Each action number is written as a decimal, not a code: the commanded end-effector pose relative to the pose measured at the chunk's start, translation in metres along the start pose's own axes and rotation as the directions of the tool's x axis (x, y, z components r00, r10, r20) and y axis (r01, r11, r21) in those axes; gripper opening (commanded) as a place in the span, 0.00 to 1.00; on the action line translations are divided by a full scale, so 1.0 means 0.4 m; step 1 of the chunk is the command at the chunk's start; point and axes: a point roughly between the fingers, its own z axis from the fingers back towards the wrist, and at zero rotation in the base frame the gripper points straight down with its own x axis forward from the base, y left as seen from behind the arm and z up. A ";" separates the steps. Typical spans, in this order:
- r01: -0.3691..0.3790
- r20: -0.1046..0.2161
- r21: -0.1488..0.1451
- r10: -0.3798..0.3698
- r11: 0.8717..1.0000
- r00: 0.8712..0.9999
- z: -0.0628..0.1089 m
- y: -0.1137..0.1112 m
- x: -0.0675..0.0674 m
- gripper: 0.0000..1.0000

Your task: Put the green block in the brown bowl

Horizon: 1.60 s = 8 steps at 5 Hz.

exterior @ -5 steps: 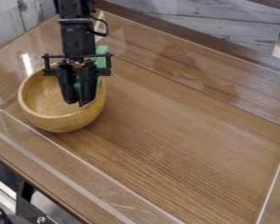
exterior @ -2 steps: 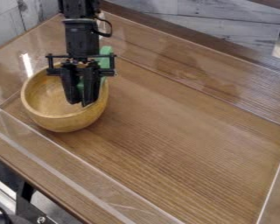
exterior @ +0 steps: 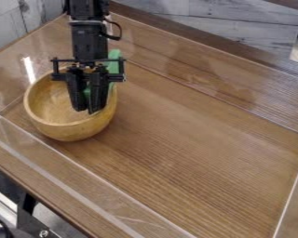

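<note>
The brown bowl [exterior: 46, 119] sits at the left of the table, round, wooden and deep. My gripper [exterior: 85, 105] hangs straight down over it, its black fingers close together and their tips down inside the hollow near the right-hand near wall. The green block [exterior: 115, 63] shows as a bright green patch just right of the gripper's upper fingers, at the bowl's far rim. The gripper hides the rest of it. I cannot tell whether the block rests behind the bowl or touches the gripper. Green shows between the lower fingers too.
The wooden table [exterior: 201, 130] stretches wide to the right and front of the bowl. A raised wooden ledge [exterior: 257, 65] runs along the far right. The table's front edge [exterior: 64, 191] drops off at the lower left.
The gripper, the bowl and the green patch have all shifted slightly to the right together. The fingers stay close together.
</note>
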 end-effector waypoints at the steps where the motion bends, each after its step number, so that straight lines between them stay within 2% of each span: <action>1: 0.024 0.034 0.023 -0.025 0.999 0.999 0.032 -0.009 0.004 0.00; 8: 0.070 -0.026 0.045 -0.069 0.997 0.997 0.025 -0.021 -0.003 0.00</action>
